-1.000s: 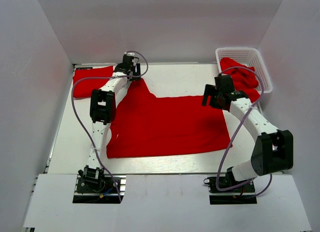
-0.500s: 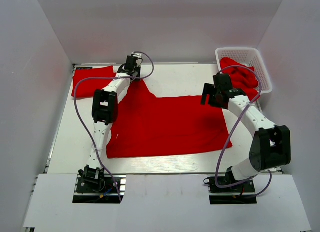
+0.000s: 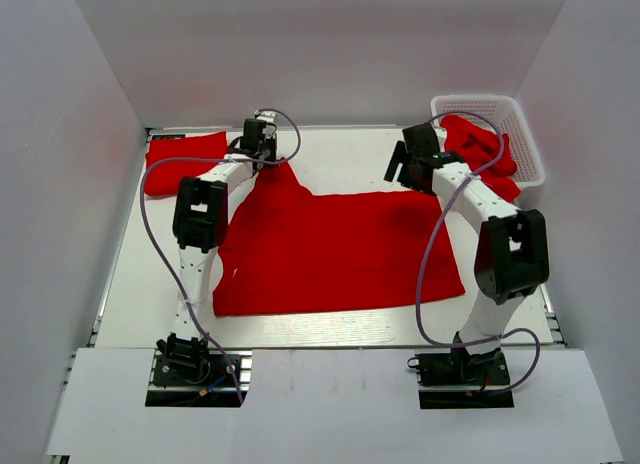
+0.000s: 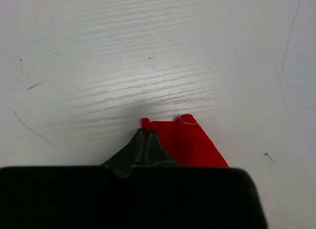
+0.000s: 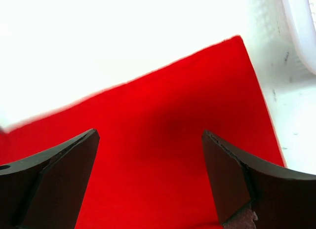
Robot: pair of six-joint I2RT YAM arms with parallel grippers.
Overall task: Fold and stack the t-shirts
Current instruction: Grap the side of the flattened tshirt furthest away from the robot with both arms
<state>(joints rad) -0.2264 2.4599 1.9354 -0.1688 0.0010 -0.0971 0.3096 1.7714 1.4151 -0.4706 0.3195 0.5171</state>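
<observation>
right pincer (image 5: 149, 135) moved back, t-shirt (image 3: 330, 249) on scratched white table (image 3: 350, 154), white walls (image 3: 300, 54)

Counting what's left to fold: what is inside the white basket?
Crumpled red cloth lies heaped in the white basket. How many t-shirts that makes cannot be seen, and the basket floor beneath is covered.

Bare white worktop (image 3: 345, 159) lies open along the far edge between the left arm (image 3: 225, 174) and the right arm (image 3: 465, 189). It also shows as narrow strips left of and in front of the flat-spread bright red cloth t-shirt (image 3: 330, 249).

Obstacles:
- a folded red t-shirt (image 3: 185, 161) in the far-left corner
- a white plastic lattice basket (image 3: 478, 101) at the far right, holding heaped red t-shirts (image 3: 480, 149), just beside the right arm
- white enclosure walls (image 3: 60, 184) on three sides

The right gripper (image 5: 149, 134), jaws apart, hangs above the spread t-shirt's corner, near the basket's rim.
</observation>
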